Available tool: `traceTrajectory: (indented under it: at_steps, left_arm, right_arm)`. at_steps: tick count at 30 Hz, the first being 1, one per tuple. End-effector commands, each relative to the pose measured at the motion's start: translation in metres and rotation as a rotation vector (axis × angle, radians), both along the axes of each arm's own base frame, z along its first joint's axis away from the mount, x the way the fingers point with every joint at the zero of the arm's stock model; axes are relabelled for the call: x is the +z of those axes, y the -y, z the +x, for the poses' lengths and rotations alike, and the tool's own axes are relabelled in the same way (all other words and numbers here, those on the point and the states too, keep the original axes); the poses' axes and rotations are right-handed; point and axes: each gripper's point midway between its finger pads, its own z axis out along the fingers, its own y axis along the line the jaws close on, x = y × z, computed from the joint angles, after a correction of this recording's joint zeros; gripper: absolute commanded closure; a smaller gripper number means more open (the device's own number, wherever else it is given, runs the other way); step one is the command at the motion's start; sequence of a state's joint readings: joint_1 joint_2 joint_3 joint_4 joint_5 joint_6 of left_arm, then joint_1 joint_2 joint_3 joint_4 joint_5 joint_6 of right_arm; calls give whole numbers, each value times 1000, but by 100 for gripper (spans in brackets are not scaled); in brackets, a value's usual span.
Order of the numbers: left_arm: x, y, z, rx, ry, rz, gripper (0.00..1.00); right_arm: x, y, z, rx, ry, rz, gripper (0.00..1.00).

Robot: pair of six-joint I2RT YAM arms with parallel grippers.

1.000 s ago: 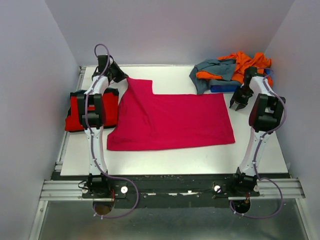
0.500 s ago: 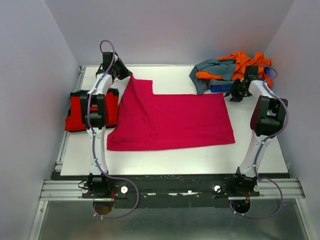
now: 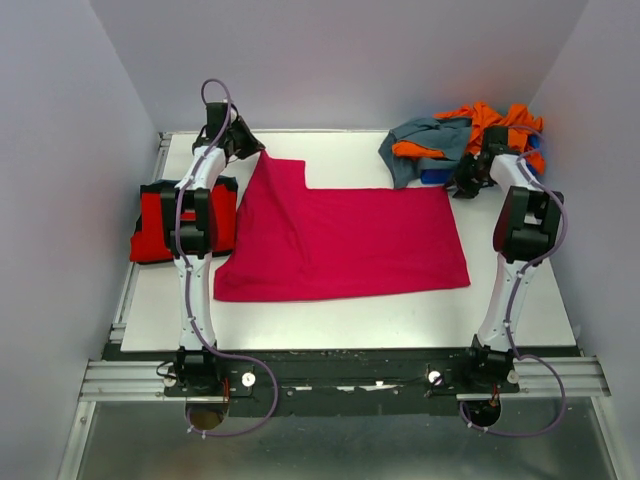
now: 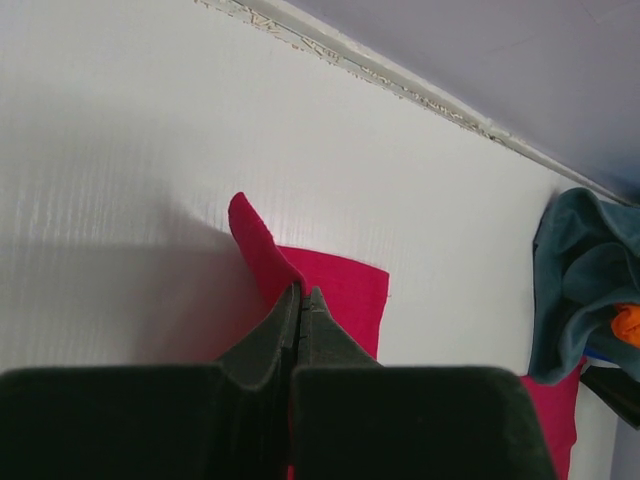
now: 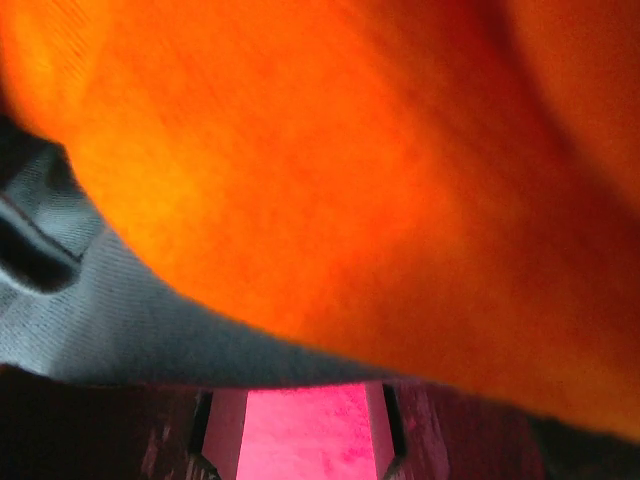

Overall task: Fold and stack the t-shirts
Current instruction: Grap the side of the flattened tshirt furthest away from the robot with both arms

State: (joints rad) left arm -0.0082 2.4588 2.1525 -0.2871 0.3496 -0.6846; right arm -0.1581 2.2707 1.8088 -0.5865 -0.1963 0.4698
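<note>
A magenta-pink t-shirt lies spread flat on the white table. My left gripper is at its far left corner, shut on the sleeve, which is lifted off the table; the left wrist view shows the jaws closed on the magenta cloth. An orange t-shirt and a grey-teal t-shirt lie crumpled at the far right. My right gripper is at that pile's near edge, open; orange cloth and grey-teal cloth fill its view above the spread fingers. A bright red t-shirt lies folded at the left edge.
A blue plastic tray lies under the crumpled pile at the far right. Grey walls close in the table on three sides. The table's far edge runs just beyond the left gripper. The grey-teal shirt shows at the right of the left wrist view.
My right gripper has moved from beside the magenta shirt's right edge back to the shirt's far right corner, in front of the orange and teal pile. My left gripper has shifted slightly further back with the sleeve.
</note>
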Motion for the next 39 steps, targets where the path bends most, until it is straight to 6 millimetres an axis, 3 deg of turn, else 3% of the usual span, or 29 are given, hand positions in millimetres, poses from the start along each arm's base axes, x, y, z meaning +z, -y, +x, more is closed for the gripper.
traceTrajectory:
  at_steps: [1,8,10,20,35,39]
  left_arm:
    - [17,10,2,-12,34,25,100]
    - [20,12,1,-17,36,28,100]
    - [19,13,1,-19,37,31,100]
    - [14,12,2,-17,28,37,100]
    - [14,11,3,-17,30,54,100]
    - [13,11,3,-18,28,58,100]
  right_arm:
    - [-21,-6,-9,33,-113,23,48]
    - [-24,-12,-14,59,-117,30,55]
    - [-23,-15,-13,74,-110,40,62]
    - [-24,-30,-4,124,-122,36,63]
    - [-23,-24,13,112,-139,20,63]
    - [-23,-25,12,117,-137,23,82]
